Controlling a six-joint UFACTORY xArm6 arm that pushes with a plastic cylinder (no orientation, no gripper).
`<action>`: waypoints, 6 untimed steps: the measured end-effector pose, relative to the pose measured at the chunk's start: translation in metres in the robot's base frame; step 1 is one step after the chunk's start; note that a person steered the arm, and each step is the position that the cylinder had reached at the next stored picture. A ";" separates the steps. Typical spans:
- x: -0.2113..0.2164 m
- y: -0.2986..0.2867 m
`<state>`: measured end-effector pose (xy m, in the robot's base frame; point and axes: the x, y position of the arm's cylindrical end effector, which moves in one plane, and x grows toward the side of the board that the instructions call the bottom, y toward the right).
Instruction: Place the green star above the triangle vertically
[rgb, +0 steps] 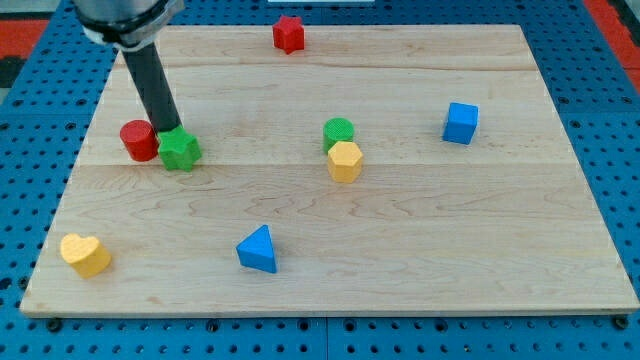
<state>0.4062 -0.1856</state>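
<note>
Camera view shows a wooden board (420, 230) on a blue perforated bench, with the arm's dark rod coming down from the view's top left. The rig line calls the rod's lower end "my tip"; that tip (171, 130) sits at the upper edge of the green star (180, 150), touching it or very nearly so. There is no gripper on this arm, so nothing opens, closes or grips: the rod can only push.

The green star lies toward the view's left, with a red cylinder (139, 140) touching or just beside it on the left. The blue triangle (258, 250) sits lower and further right, near the view's bottom centre, well apart from the star. Between them the board is free of blocks.

Other blocks are a green cylinder (339, 132) with a yellow hexagon (344, 161) touching it below, a blue cube (460, 122) at the right, a red star-like block (288, 34) at the top edge and a yellow heart (86, 254) at the bottom left.

Judging by this layout, the step in hand is the push on the star, barely begun. The next move calls for getting the tip to the star's left side and driving it rightward until it lines up directly above the triangle, stopping short of the green cylinder and yellow hexagon.
</note>
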 end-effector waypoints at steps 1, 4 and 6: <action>0.022 -0.001; 0.100 0.036; 0.085 0.161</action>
